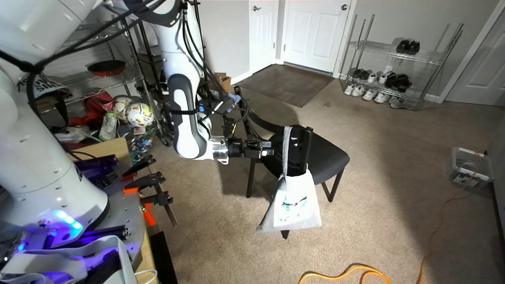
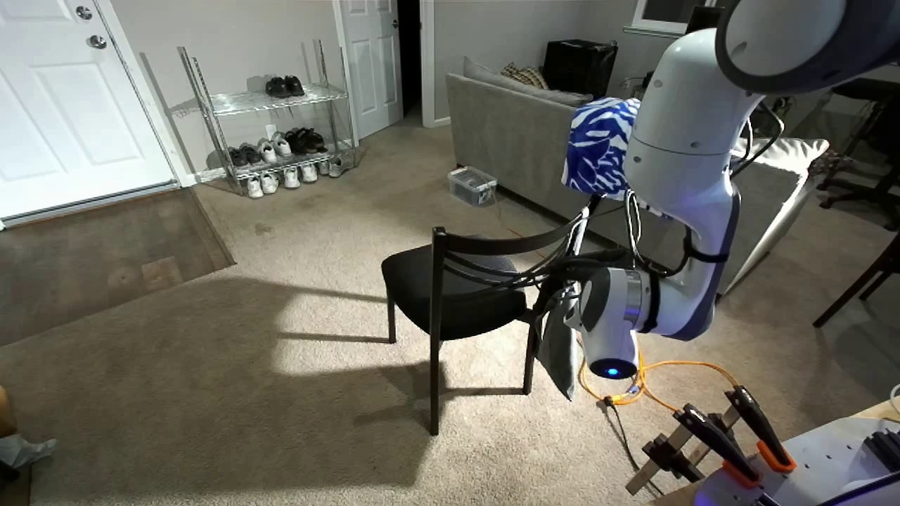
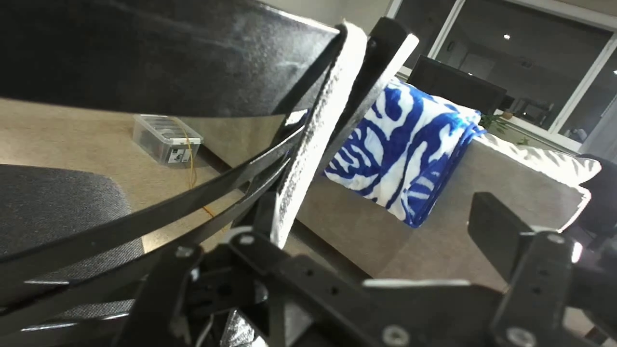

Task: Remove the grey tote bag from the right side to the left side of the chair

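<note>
The grey tote bag [image 1: 298,201] hangs by its grey strap [image 1: 287,152] from the near post of the black chair's [image 1: 329,157] backrest. In an exterior view, the bag's side [image 2: 560,351] shows partly behind the arm, beside the chair [image 2: 415,284]. In the wrist view, the pale strap [image 3: 318,140] loops over the top rail of the chair [image 3: 168,58] beside the post. My gripper [image 3: 378,214] is open, with the strap next to its left finger; I cannot tell its depth. In an exterior view, the gripper [image 1: 267,149] is level with the strap, beside the backrest.
A sofa [image 2: 513,133] with a blue-white blanket [image 2: 598,147] stands beyond the chair. A clear bin [image 1: 469,167] and orange cord [image 1: 347,272] lie on the floor. Clamps [image 1: 146,181] jut from the robot's table. Wire racks [image 1: 394,57] stand by the walls.
</note>
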Robot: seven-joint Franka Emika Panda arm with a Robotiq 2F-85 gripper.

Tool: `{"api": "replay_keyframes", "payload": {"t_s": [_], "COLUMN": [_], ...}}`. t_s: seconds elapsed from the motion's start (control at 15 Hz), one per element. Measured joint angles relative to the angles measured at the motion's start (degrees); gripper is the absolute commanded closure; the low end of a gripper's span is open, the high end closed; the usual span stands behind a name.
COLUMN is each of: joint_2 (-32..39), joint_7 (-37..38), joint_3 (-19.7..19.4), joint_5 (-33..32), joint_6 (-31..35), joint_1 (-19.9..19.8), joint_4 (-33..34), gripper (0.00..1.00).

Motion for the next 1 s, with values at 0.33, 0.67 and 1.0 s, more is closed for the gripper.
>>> {"api": "replay_keyframes", "payload": {"t_s": [0.33, 0.67, 1.0], "joint_2": [-0.2, -0.8, -1.4], "joint_7": [0.1, 0.2, 1.1], "joint_3": [-1.5, -2.0, -2.3], "joint_5": [-3.2, -4.1, -4.6], "joint_6": [0.0, -0.1, -0.1], "joint_1": [-1.3, -2.4, -3.0], "joint_4": [1.2, 1.8, 1.8], "gripper": [0.0, 0.0, 0.0]}}
